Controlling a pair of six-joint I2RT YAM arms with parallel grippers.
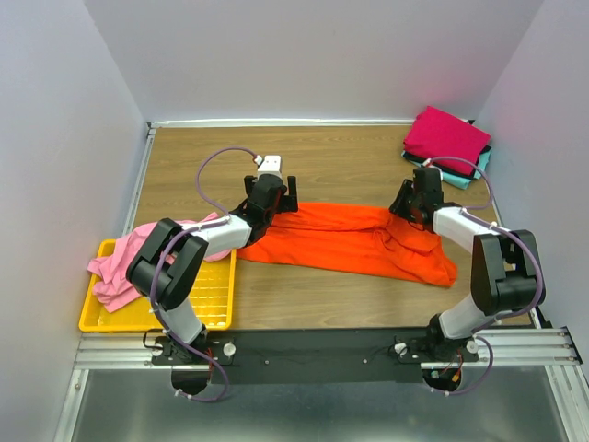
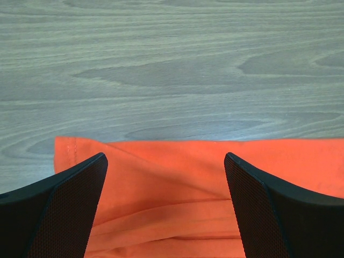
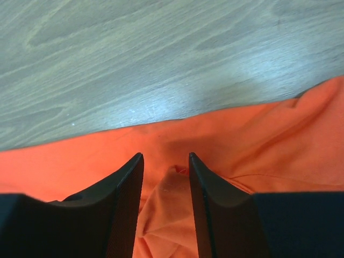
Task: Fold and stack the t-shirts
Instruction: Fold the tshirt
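The left claw point(image 2: 165, 158) stands wide, both fingers point(image 2: 70, 209) spread over the far hem of the orange t-shirt point(image 1: 350, 241), close to its left corner, with nothing between them. The cloth lies under the fingertips; whether they touch it cannot be told.

The right claw point(image 3: 165, 156) is drawn in to a narrow gap at the shirt's right end. A raised ridge of orange cloth sits between its fingers point(image 3: 123, 199); whether they pinch it cannot be told.

The orange t-shirt lies spread as a long band across the middle of the wooden surface point(image 1: 350, 161), wrinkled at its right end. A pink t-shirt point(image 1: 115, 272) is heaped in the yellow tray point(image 1: 212, 308) at the near left. At the far right corner sits a folded stack, the magenta t-shirt point(image 1: 446, 136) on top and a teal t-shirt point(image 1: 467, 177) edge showing beneath.
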